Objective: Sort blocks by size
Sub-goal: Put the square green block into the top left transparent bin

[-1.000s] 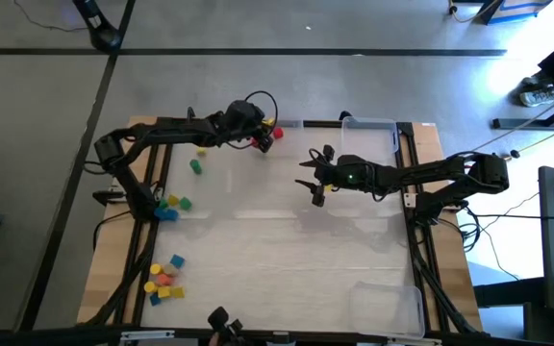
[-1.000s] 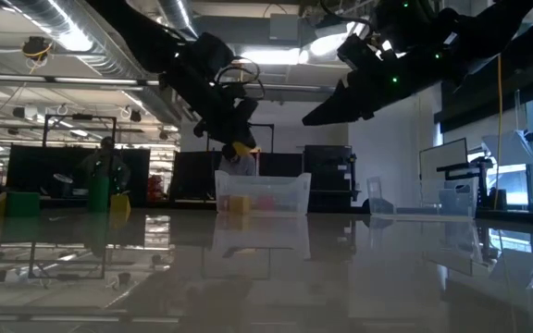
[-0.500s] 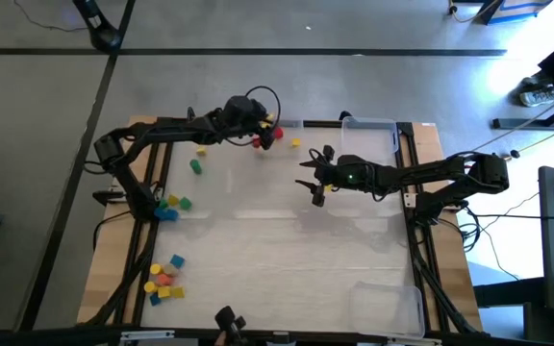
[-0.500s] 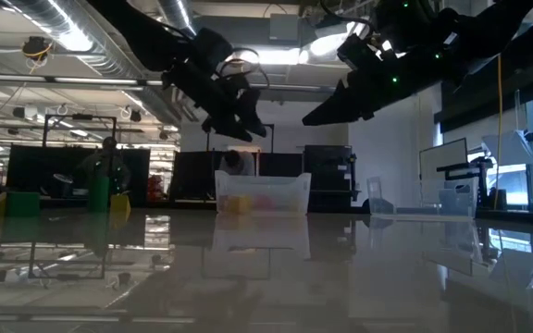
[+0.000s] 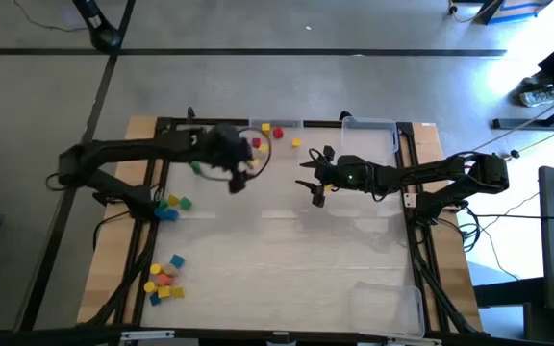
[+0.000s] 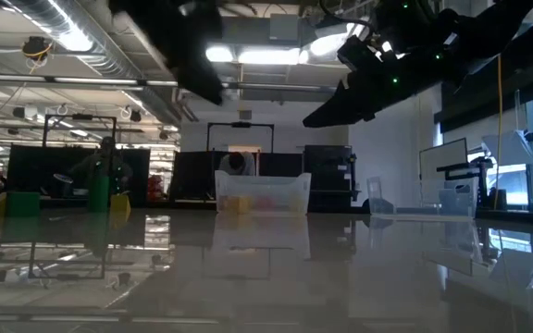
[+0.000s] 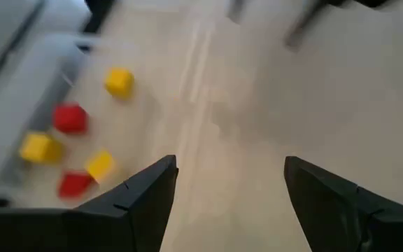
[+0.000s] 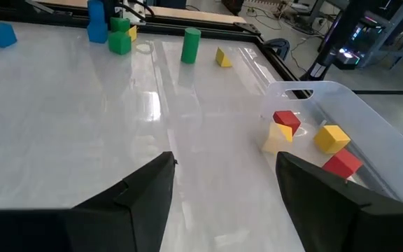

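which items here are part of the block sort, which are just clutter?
Job:
- red and yellow blocks in the far clear tray
- green cylinder, still loose
- blue/green blocks at the left edge
- near-left pile

Lying about:
- empty clear tray, near right corner
- cable loop by the left arm

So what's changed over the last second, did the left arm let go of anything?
Yes. The left gripper was over the clear tray holding a yellow block; it dropped it there, and a yellow block now lies in the tray. Its jaws are open and the arm has pulled back toward the table's middle. The right gripper stayed open in place.
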You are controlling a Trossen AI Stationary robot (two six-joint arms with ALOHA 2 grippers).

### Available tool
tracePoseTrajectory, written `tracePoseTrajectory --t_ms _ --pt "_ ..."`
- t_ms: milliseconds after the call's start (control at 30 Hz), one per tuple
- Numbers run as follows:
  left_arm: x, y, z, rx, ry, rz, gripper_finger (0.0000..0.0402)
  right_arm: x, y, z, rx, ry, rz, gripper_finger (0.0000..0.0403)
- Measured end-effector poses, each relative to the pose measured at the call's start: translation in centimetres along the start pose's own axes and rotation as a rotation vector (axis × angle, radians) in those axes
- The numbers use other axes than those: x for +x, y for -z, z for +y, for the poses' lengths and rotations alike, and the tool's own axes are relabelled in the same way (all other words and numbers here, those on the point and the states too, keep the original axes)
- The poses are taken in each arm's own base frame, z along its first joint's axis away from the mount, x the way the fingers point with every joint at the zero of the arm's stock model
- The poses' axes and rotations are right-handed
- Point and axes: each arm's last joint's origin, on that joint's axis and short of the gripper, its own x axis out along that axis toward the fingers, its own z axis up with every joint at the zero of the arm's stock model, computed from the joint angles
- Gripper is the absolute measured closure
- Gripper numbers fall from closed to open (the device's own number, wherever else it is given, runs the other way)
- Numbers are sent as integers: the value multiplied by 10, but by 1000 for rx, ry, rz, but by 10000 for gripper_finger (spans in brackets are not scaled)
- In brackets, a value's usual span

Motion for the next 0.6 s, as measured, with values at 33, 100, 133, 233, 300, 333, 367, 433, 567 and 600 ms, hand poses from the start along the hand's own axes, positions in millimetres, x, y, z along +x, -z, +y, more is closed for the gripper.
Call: tracePoseTrajectory --t_ms 33,100,133,233,300,333,367,433,567,600 --pt "-8 2 -9 -7 16 15 149 0 0 0 0 0 0 152" --pt "-24 7 -24 -29 37 35 149 0 0 0 0 0 0 152" --pt "-31 10 -31 -41 43 45 149 0 0 0 0 0 0 152" --pt "-49 20 -48 -97 32 94 149 0 0 0 0 0 -1 152" --pt "-57 29 -55 -148 1 148 149 0 0 0 0 0 1 152" --pt "-60 33 -57 -176 -18 176 149 0 0 0 0 0 0 152" --pt "-63 38 -60 -210 -37 212 149 0 0 0 0 0 1 152" --pt "-66 46 -63 -268 -84 283 149 0 0 0 3 0 0 152" --pt "-65 64 -66 -397 -170 400 149 0 0 0 6 0 0 152" --pt "-63 69 -66 -427 -192 426 149 0 0 0 7 0 -1 152"
